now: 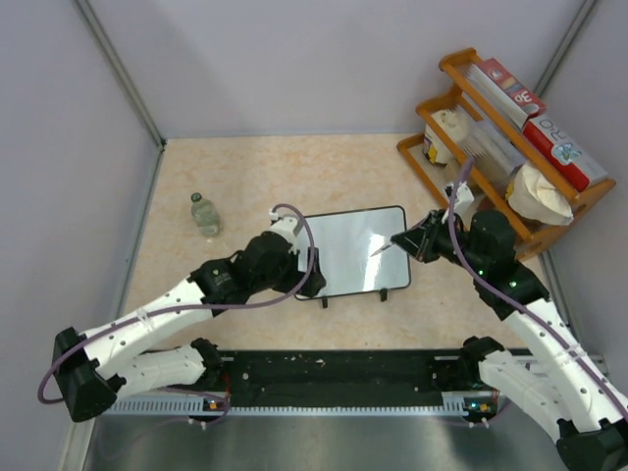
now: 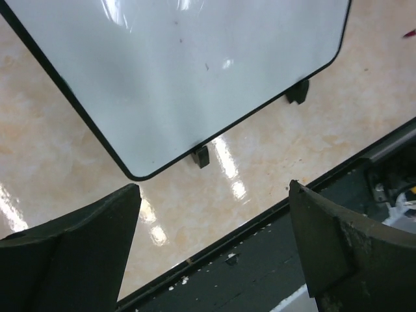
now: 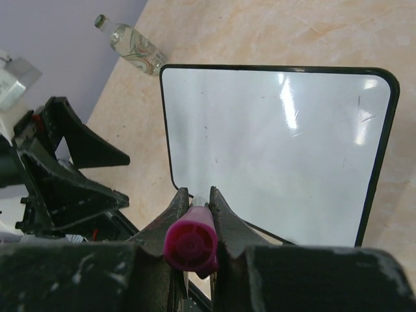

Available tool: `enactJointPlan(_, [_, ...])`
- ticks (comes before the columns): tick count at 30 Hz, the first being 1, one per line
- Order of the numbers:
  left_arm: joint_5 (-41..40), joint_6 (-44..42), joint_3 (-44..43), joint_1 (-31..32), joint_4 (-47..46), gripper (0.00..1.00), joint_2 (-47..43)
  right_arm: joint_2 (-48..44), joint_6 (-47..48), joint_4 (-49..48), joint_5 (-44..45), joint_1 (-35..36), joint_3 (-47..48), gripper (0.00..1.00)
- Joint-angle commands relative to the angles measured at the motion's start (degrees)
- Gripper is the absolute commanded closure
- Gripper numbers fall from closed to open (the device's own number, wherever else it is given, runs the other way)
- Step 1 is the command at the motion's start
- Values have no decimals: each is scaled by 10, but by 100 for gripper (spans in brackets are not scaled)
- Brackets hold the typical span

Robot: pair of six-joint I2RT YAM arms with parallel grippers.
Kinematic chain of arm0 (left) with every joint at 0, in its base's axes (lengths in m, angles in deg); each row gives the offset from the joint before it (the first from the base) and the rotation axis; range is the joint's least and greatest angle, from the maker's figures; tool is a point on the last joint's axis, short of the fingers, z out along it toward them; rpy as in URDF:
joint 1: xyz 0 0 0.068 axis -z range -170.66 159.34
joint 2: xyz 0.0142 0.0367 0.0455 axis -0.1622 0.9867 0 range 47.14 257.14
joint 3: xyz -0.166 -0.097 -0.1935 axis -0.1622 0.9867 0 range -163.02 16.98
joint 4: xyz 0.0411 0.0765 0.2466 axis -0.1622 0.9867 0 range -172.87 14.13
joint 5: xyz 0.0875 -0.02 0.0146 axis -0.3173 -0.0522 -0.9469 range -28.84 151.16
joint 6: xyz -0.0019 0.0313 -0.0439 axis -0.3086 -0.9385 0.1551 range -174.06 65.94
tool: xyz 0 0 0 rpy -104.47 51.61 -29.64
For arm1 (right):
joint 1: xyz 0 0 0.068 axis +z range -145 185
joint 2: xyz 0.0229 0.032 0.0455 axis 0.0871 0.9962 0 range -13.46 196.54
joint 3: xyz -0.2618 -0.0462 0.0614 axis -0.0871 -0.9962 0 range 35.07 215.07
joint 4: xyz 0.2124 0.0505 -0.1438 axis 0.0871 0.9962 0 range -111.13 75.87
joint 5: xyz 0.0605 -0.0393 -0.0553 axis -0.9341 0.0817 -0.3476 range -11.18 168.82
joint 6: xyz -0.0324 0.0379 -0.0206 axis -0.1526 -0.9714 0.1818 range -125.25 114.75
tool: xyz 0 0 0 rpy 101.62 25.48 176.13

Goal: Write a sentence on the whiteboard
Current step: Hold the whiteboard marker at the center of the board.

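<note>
The whiteboard point(image 1: 358, 250) lies flat on the table between my arms, a glossy white board point(image 3: 279, 149) in a thin black frame. The sentence is out of view: the board's face point(image 2: 182, 71) shows only glare and a few tiny specks. My left gripper point(image 1: 309, 282) hovers at the board's near left corner, open, with nothing between its fingers point(image 2: 214, 188). My right gripper point(image 1: 399, 239) is at the board's right edge, shut point(image 3: 197, 193) on a magenta marker point(image 3: 190, 244). The marker's tip point(image 1: 379, 251) points down over the board's right part.
A small glass bottle point(image 1: 204, 214) stands left of the board. A wooden rack point(image 1: 446, 177) with boxes and bowls fills the back right corner. A black rail point(image 1: 334, 368) runs along the table's near edge. Grey walls close the left, the back and the right.
</note>
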Motion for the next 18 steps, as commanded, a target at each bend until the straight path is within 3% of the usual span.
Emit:
enactJointPlan(1, [198, -48, -36, -83, -70, 2, -14, -37, 7, 15, -9, -6, -6, 100])
enactJointPlan(10, [365, -55, -52, -167, -94, 1, -37, -130, 16, 70, -23, -6, -42, 100])
enactJointPlan(14, [381, -81, -90, -192, -43, 1, -20, -149, 16, 97, -41, -5, -50, 100])
enactJointPlan(18, [387, -88, -66, -200, -71, 2, -18, -186, 7, 112, -37, -5, -72, 100])
